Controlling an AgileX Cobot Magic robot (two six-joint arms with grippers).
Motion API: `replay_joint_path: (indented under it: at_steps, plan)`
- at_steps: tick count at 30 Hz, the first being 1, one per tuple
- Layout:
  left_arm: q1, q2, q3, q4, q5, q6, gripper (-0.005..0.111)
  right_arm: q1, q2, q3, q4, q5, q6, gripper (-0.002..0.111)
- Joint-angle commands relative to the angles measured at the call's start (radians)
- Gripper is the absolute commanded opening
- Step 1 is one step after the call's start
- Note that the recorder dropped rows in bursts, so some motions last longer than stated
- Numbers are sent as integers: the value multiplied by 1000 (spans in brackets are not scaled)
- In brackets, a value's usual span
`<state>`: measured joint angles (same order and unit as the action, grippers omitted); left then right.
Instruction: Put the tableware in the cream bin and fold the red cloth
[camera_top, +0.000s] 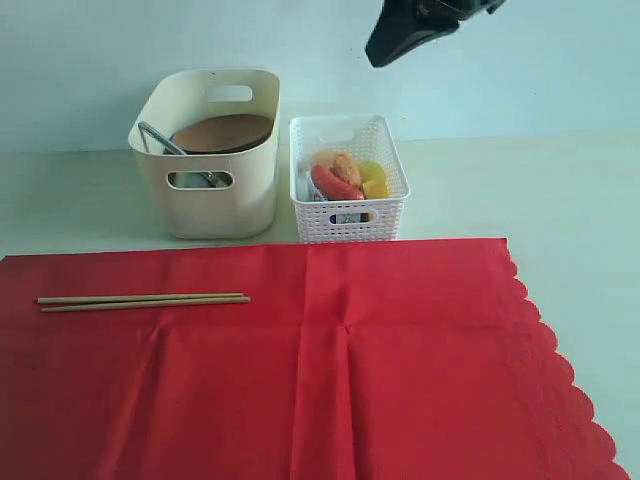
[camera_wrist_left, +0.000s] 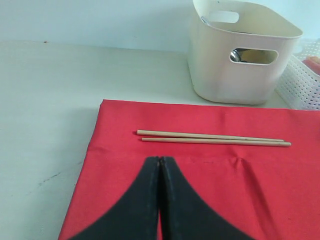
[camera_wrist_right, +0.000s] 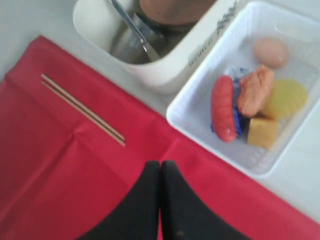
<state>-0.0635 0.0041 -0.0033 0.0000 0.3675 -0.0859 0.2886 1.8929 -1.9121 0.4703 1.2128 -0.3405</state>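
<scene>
Pair of wooden chopsticks (camera_top: 143, 299): lying side by side on the red cloth (camera_top: 400, 350), toward the table's left edge, just in front of the cream bin (camera_top: 205, 195). It is the only tableware visible outside the bin.

Bin: near the far edge, left of middle. It holds the round brown plate (camera_top: 222, 132), tilted, with a silver utensil handle (camera_top: 158, 137) beside it. Steel glints through the handle cut-out; the other pieces cannot be told apart.

Cloth: spread flat along the near edge, creased, not folded.

White lattice basket (camera_top: 350, 215) with foods stands just right of the bin.

Left gripper (camera_wrist_left: 160, 160): jaws pressed together, empty, above the cloth short of the chopsticks. Right gripper (camera_wrist_right: 160, 163): pressed together, empty, high over the cloth's far hem.

Judgement: binning nearly done. Left to do: the chopsticks, then the fold.
</scene>
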Motion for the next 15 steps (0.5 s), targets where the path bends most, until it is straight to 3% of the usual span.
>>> replay_joint_path:
  at_steps: [1,15]
  plan:
    - [-6,-4,3,-12,-10,2,0,-6,-204,250,-65,-110,-6,0]
    - [-6,-4,3,-12,-10,2,0,-6,-853,854,-112,-279,-76,0]
